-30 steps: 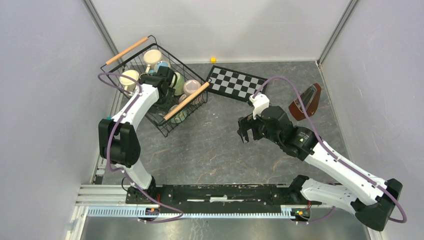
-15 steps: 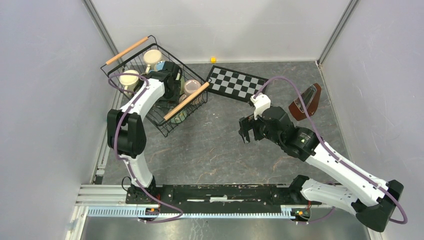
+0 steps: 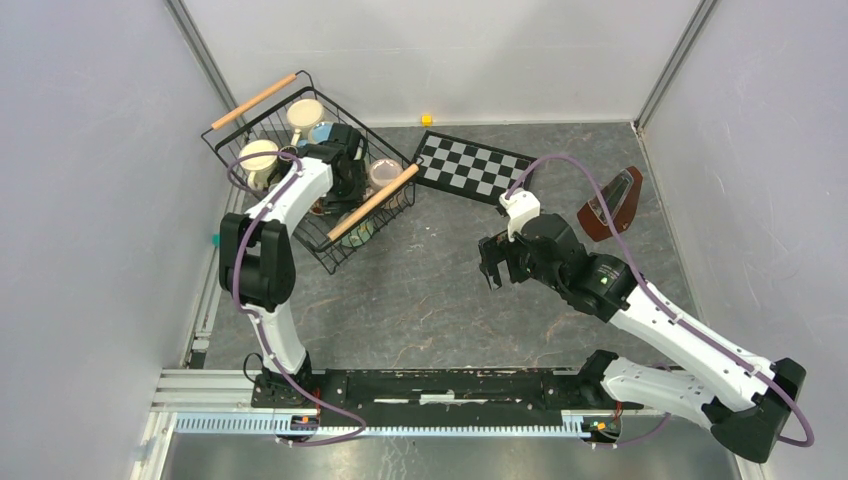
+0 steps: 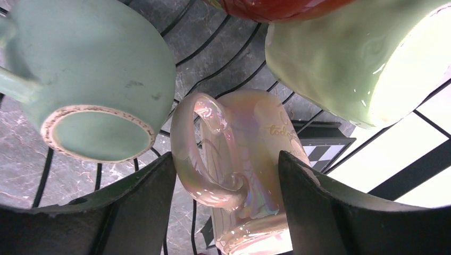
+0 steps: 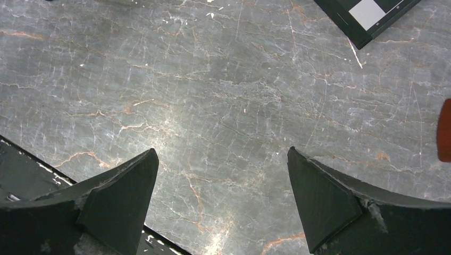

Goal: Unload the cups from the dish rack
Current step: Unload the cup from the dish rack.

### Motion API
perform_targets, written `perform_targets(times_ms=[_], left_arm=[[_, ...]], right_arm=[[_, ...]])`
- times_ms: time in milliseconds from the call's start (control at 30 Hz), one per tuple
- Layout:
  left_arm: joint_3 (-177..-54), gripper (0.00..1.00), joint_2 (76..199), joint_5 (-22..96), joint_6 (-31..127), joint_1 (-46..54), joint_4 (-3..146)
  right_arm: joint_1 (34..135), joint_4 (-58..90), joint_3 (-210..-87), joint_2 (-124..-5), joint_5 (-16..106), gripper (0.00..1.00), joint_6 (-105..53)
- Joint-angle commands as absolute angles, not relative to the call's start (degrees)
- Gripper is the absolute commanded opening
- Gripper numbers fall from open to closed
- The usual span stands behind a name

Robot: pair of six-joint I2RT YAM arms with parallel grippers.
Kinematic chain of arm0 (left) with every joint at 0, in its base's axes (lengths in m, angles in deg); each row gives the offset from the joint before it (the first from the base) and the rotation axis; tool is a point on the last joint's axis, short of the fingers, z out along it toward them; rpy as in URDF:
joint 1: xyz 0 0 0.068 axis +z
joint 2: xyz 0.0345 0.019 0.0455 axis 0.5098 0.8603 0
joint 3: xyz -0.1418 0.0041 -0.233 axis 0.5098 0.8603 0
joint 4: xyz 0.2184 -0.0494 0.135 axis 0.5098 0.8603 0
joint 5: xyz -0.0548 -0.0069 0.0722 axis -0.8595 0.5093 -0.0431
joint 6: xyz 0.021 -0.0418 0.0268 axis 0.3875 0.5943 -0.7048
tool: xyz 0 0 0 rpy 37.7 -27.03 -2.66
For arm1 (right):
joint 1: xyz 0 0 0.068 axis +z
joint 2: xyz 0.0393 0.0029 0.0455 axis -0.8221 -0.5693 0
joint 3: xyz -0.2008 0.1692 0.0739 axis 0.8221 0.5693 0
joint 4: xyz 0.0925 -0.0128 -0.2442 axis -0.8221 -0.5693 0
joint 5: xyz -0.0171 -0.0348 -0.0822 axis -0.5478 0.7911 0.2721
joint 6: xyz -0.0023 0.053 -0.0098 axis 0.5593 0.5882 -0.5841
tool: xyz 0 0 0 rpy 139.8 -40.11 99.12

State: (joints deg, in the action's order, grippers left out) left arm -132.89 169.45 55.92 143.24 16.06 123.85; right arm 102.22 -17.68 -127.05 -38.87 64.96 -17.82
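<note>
**Left gripper** [image 4: 226,159]: jaws spread wide inside the dish rack [image 3: 372,203], one finger on each side of a pearly pink mug [image 4: 239,138] lying on its side with its handle towards the camera. Contact cannot be confirmed.

**Writing:** gold script on that mug begins "tod"; the rest is unreadable.

**Clearance:** a teal mug [image 4: 101,69] crowds the left finger. A light green mug [image 4: 340,58] lies ahead of the right finger.

**Right gripper** [image 5: 220,154]: jaws wide, holding nothing, above bare table [image 5: 239,95]. The corner of the checkered board [image 5: 372,13] lies ahead to its right.
</note>
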Motion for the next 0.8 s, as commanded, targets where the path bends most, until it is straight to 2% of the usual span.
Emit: perform_targets(times_ms=[0,200,333,433,767], left_arm=[[-130.8,0.74,169.8,54.3,149.1,16.0,118.6],[-130.5,0.68,170.7,52.9,150.5,15.9,117.4],[-130.4,0.59,170.7,52.9,150.8,15.9,116.8],[-130.3,0.5,170.6,52.7,151.0,16.0,116.5],[-128.8,0.09,169.2,50.5,151.9,16.2,113.4]], right_arm=[[102.3,-17.3,-127.7,-38.9,65.9,0.98,-17.9],[102.3,-17.7,-127.7,-39.0,65.9,0.98,-17.7],[102.3,-17.9,-128.0,-39.3,65.7,0.98,-17.7],[102.3,-18.0,-128.2,-39.4,65.7,0.98,-17.7],[102.3,-18.0,-128.3,-39.8,65.3,0.98,-17.1]])
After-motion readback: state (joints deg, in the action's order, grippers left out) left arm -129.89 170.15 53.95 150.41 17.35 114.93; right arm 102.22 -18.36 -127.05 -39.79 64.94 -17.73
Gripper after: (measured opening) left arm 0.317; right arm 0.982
